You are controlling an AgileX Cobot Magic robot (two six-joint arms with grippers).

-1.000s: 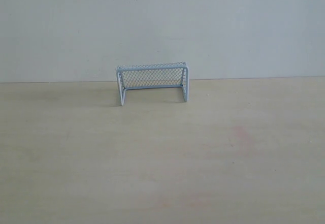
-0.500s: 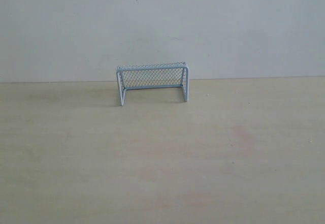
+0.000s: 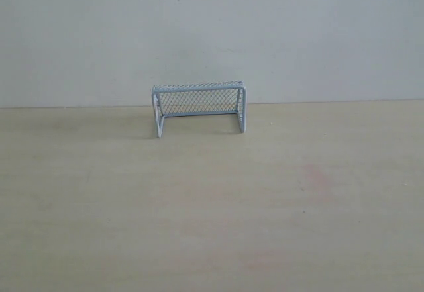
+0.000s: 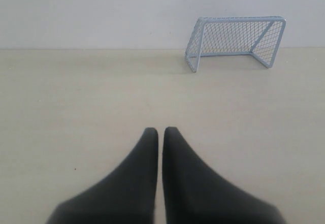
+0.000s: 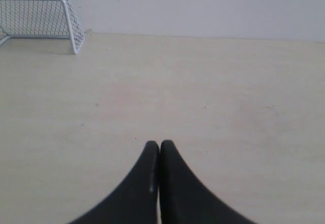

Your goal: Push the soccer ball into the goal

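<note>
I log the soccer ball as out of all my views; presumably a light roller, to be nudged, not gripped. The goal (image 3: pixel 199 102) stands at the far edge of the worktop (image 3: pixel 212 219), just left of centre, and looks flimsy. The left tool (image 4: pixel 160 131) and right tool (image 5: pixel 160 144) are both closed and empty.

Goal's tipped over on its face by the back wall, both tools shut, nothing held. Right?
Not tipped: the goal stands upright on its posts, as the exterior view shows. It is by the back wall, and the left tool and right tool are shut, nothing held.
</note>
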